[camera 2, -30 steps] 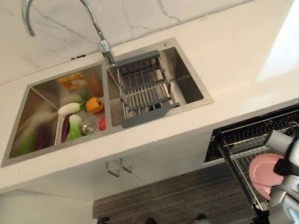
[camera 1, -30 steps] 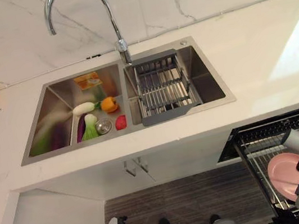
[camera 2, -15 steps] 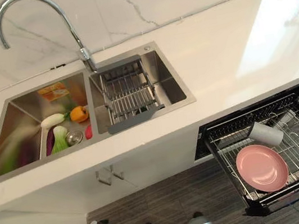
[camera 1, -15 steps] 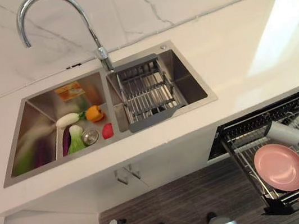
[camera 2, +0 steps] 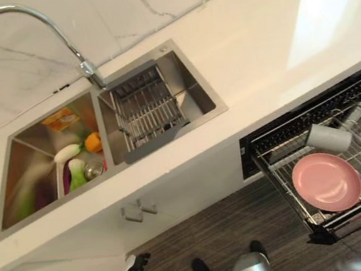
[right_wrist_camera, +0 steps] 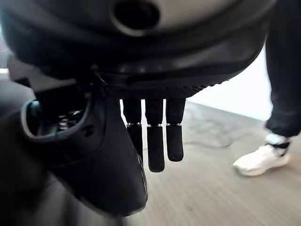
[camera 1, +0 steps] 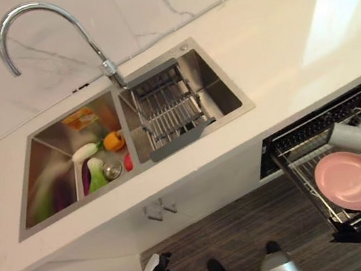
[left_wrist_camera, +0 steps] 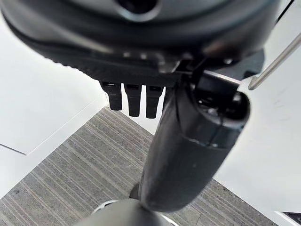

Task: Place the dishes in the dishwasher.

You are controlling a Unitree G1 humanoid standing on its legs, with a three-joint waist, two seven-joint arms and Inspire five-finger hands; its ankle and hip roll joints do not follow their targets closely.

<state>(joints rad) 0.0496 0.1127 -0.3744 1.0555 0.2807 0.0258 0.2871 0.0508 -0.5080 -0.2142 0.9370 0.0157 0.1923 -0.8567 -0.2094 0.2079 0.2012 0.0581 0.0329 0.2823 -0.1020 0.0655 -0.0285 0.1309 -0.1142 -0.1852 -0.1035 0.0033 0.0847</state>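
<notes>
- Round pink plate lies flat in the black wire dishwasher rack; likely stiff, light, slippery; best taken by its rim.
- Left hand hangs with straight fingers, right hand with fingers closing, both empty.

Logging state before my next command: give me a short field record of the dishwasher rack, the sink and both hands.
dishwasher rack: pulled-out wire rack below the white counter
in rack: round pink plate lying flat; white cup on its side beside it
sink: steel double basin with toy vegetables; grey wire drainer in the other basin
left hand: fingers straight, holding nothing, over the floor
right hand: fingers closing, holding nothing
</notes>
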